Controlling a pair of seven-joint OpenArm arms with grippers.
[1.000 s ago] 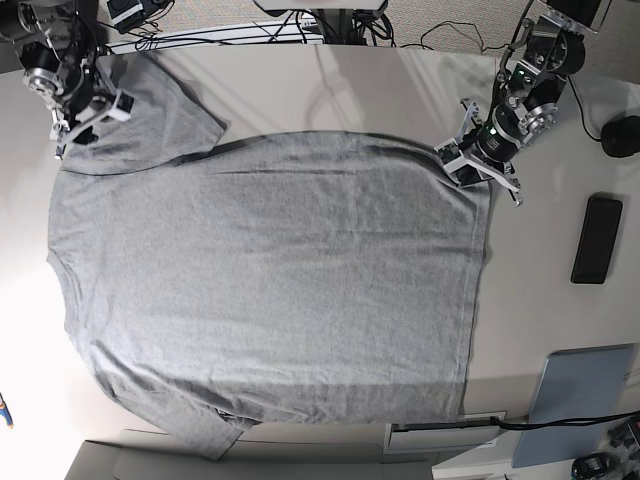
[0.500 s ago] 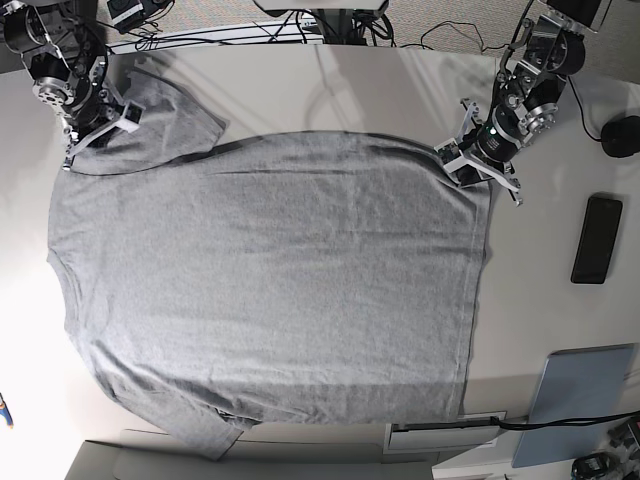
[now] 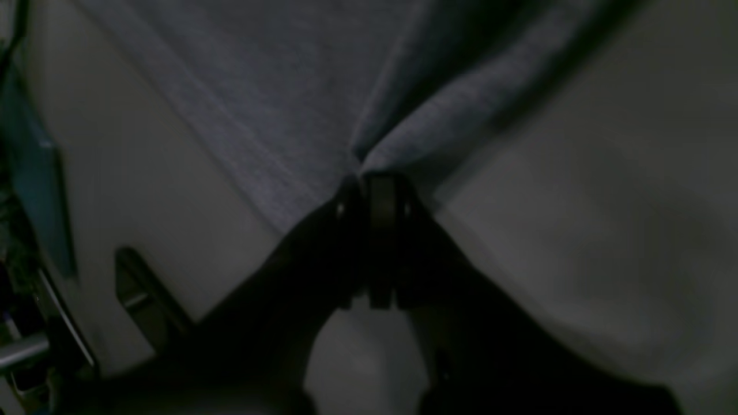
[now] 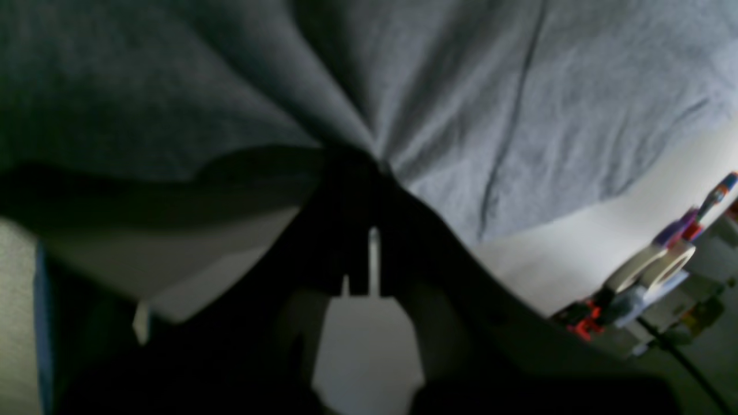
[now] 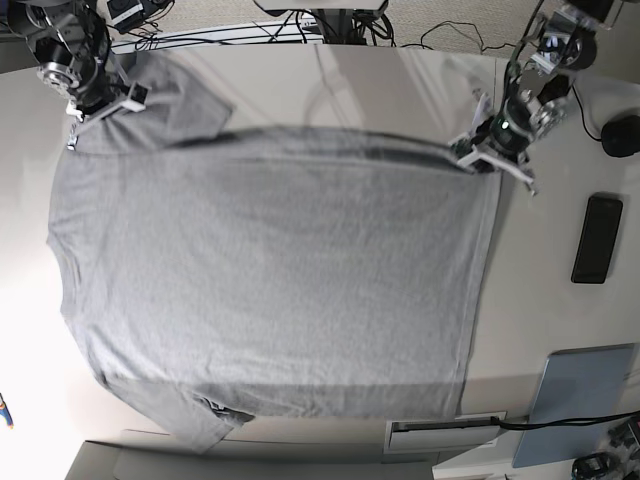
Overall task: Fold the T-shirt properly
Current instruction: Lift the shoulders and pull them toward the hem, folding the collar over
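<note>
The heather-grey T-shirt (image 5: 270, 270) lies spread plain side up across the table, its far edge lifted and blurred. My left gripper (image 5: 487, 152) is shut on the shirt's far right hem corner; in the left wrist view (image 3: 372, 178) the fabric (image 3: 277, 104) bunches at the closed fingers. My right gripper (image 5: 95, 113) is shut on the far left shoulder by the sleeve; in the right wrist view (image 4: 363, 158) the cloth (image 4: 490, 98) fans out from the closed fingers. No lettering shows.
A black phone (image 5: 596, 239) lies at the right. A pale-blue pad (image 5: 578, 400) sits at the near right. A black round object (image 5: 622, 134) is at the far right edge. Cables (image 5: 250, 25) run along the back edge.
Both grippers have moved slightly toward the table's far edge, pulling the shirt's far edge along with them. The shirt has stretched and shifted slightly that way.
</note>
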